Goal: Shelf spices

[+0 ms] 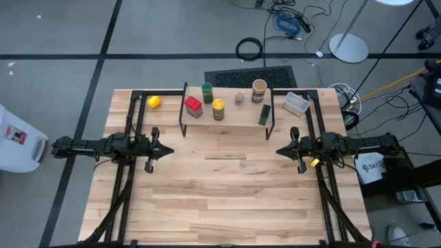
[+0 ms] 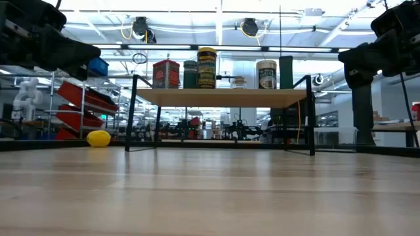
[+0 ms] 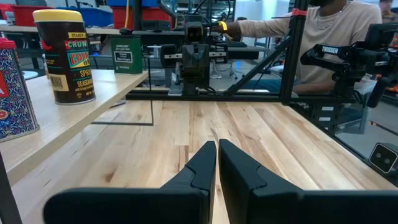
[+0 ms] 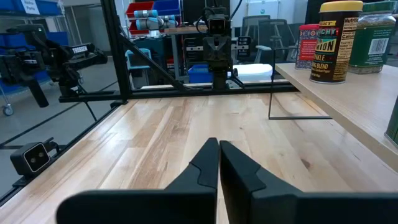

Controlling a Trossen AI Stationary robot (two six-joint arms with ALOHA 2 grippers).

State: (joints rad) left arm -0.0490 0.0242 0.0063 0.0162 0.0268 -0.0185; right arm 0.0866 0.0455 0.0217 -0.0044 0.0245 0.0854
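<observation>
Two matte black jointed arms on black tube frames. Each black left hand (image 3: 216, 163) and right hand (image 4: 218, 163) has wedge-shaped fingers; a yellow tag marks the right arm.

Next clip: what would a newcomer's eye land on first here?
The shelf at the table's far edge, with the spices lined up on top: red tin, yellow-lidded jar, green-lidded jar and tan jar. The left gripper and right gripper face each other across bare table, fingers shut and empty. A yellow ball sits left of the shelf.
</observation>
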